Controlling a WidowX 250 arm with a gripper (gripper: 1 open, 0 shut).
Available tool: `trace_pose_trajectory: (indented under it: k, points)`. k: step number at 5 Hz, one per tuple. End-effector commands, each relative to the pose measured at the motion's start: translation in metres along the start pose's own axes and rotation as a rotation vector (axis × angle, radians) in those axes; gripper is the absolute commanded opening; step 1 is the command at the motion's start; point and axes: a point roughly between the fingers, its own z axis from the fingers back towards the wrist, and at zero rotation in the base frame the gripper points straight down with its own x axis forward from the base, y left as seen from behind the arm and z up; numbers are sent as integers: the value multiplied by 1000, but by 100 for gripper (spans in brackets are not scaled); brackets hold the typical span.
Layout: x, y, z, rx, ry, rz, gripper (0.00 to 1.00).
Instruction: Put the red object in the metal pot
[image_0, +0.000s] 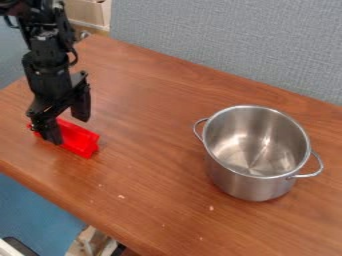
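The red object lies flat on the wooden table at the left, its far end under the arm's hand. My black gripper points straight down over that end, open, with one finger on each side of the block; whether the fingers touch it I cannot tell. The metal pot stands upright at the right, shiny and with nothing inside, far from the gripper.
The table's front edge runs diagonally below the red object, with floor beyond it. A cardboard box sits behind the arm at the top left. A grey-blue wall backs the table.
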Motion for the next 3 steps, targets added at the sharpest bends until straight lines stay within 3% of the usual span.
trace_pose_trajectory:
  k: [1,3]
  points:
    - [-2,-5,8,-19,-22,-10,100]
    - [-3,-5,6,-7,-29,-3,100]
